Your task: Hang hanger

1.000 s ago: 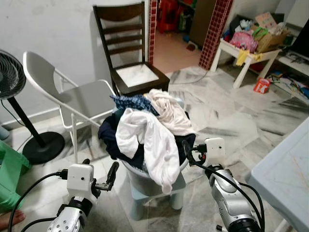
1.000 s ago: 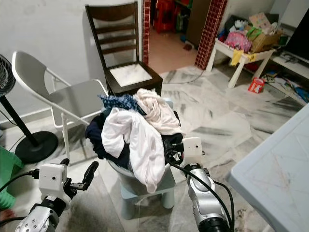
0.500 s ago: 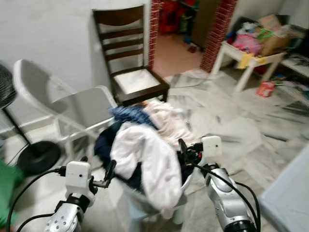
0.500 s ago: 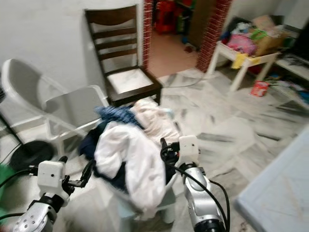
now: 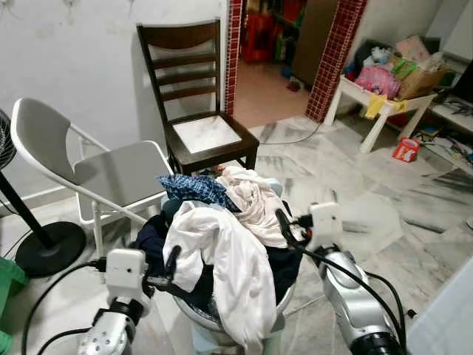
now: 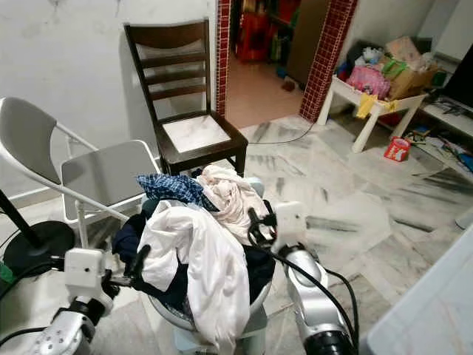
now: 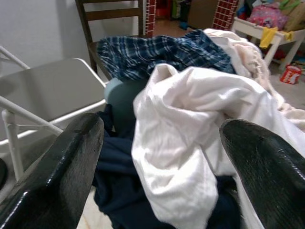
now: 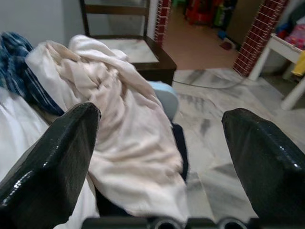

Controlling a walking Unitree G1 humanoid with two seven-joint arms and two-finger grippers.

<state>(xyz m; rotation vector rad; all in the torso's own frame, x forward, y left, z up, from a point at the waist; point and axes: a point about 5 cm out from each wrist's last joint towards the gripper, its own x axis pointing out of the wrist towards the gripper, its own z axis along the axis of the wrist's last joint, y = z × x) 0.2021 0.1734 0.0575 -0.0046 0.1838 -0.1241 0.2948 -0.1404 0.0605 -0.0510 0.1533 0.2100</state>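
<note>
While both arms reach toward the laundry basket [image 5: 194, 319] in the lower centre of the frame, no hanger can be made out. Left end effector [image 5: 173, 260], lower left, released, fingers spread, empty, tips just beside the white garment [image 5: 229, 255] draped over the pile. Right end effector [image 5: 283, 224], right of centre, also spread wide and empty, beside the cream cloth [image 5: 253, 200]. Blue plaid cloth [image 5: 196, 189] lies at the top of the pile, dark navy fabric [image 7: 119, 186] beneath. Dark wooden chair [image 5: 194, 96] stands upper centre; grey folding chair [image 5: 96, 166] at left.
</note>
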